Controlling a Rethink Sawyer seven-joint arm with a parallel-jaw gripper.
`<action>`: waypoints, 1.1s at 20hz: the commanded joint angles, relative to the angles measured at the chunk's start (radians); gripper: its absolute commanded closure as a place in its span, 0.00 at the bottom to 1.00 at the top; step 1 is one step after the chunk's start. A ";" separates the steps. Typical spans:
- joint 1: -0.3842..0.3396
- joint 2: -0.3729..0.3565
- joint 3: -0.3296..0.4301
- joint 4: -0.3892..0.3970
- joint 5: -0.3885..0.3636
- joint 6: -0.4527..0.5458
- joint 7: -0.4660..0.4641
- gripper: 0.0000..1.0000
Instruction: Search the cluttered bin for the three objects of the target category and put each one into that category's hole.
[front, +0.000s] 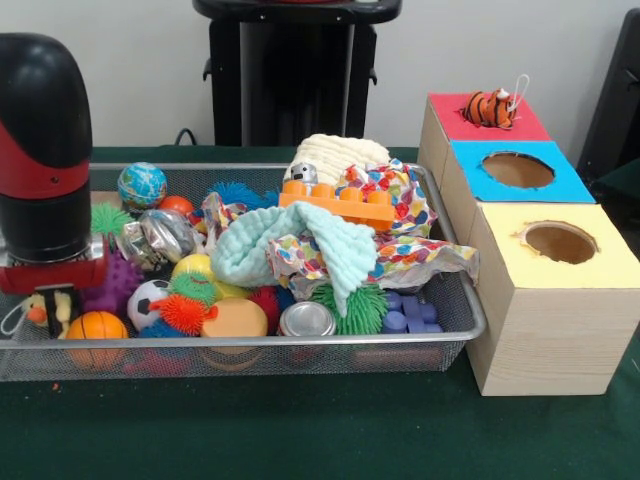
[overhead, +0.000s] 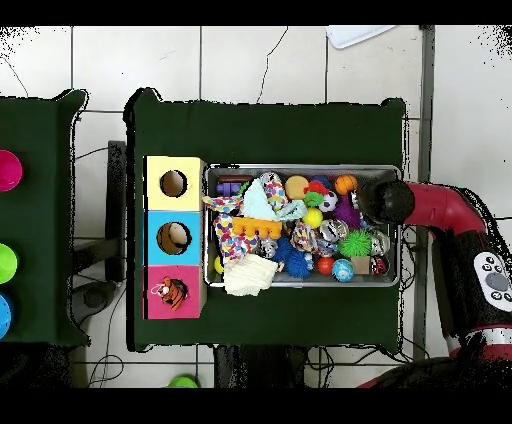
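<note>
The silver wire mesh bin (front: 300, 343) lies on the green table, full of toys; it also shows in the overhead view (overhead: 300, 169). The tiger-striped plush (front: 490, 107) lies on the red surround (front: 450, 110) of the far box and covers its hole; it shows in the overhead view too (overhead: 172, 293). My gripper (front: 55, 297) hangs below the black and red wrist (front: 42, 150) into the bin's left front corner. It is right against a small pale yellow plush (front: 38, 312) with an orange beak. The tan-orange plush is hidden.
The blue-surround hole (front: 517, 170) and the yellow-surround hole (front: 560, 242) stand nearer on the same row of boxes. The bin holds a mint cloth (front: 290, 250), an orange brick (front: 338, 203), a basketball (front: 97, 327), a globe ball (front: 142, 186) and spiky balls.
</note>
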 joint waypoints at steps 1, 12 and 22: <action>0.030 -0.108 -0.025 0.158 0.074 0.271 -0.184 1.00; 0.019 -0.236 0.048 0.325 0.198 0.322 -0.138 1.00; 0.019 -0.319 0.072 0.498 0.354 0.303 -0.042 1.00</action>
